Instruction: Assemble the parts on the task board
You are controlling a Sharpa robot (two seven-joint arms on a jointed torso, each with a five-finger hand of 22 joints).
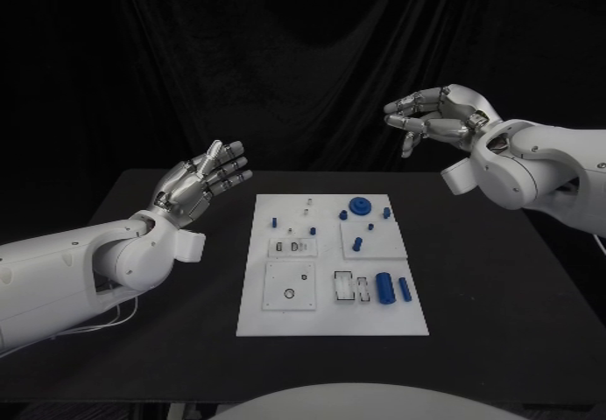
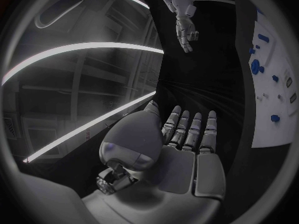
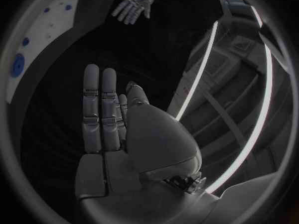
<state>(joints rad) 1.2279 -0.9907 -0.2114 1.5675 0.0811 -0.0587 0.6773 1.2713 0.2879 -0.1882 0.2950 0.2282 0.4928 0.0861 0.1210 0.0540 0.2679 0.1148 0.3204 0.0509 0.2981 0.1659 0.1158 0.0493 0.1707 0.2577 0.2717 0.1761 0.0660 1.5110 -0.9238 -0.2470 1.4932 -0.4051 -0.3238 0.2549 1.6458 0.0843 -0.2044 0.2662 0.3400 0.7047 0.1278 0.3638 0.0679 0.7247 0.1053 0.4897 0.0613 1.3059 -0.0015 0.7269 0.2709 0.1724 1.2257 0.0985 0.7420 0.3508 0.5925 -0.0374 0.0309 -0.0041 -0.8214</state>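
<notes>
Blue parts (image 1: 385,288) on task board (image 1: 331,322)

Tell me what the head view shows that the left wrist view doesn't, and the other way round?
Head view alone: the whole task board on the table, with both blue cylinders at its near right. Left wrist view alone: the left hand's palm side, fingers straight and empty. Both: the left hand, the right hand raised and empty, and the blue gear.

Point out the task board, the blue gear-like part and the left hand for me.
task board (image 1: 331,324): head view, bare near edge of the plate.
blue gear-like part (image 1: 360,206): head view, its round top.
left hand (image 1: 206,179): head view, middle of the palm.
</notes>
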